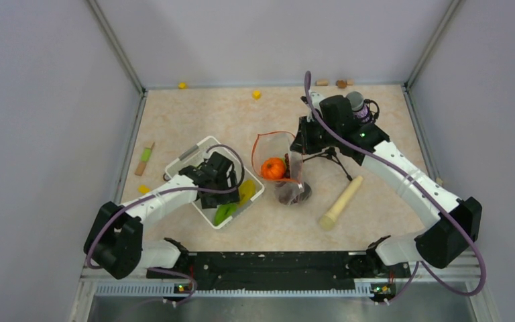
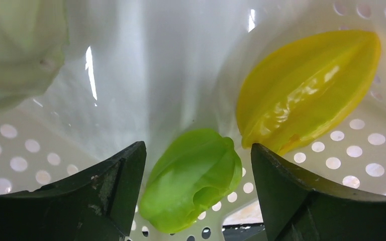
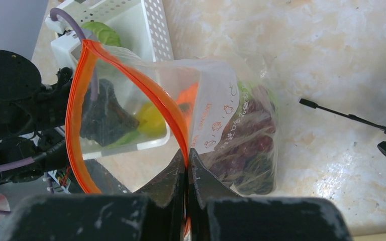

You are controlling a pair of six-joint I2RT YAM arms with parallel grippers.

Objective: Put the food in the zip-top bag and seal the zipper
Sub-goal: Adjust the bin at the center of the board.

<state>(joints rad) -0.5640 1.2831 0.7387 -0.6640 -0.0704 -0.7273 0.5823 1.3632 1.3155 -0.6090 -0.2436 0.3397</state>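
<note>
The basket (image 2: 146, 60) holds a yellow piece (image 2: 306, 85) and a green piece (image 2: 193, 178), which sits between the wide-apart jaws of the left gripper (image 2: 197, 148). At its 3 o'clock the bag (image 3: 216, 100) (mouth open) holds an orange (image 1: 273, 168) and grapes (image 3: 251, 145). The right gripper (image 3: 187, 165) pinches the zipper (image 3: 75, 100).

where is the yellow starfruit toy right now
The glossy yellow ridged plastic fruit lies in the white perforated plastic basket, upper right in the left wrist view, just right of the bright green plastic piece straddled by the left end effector.
</note>
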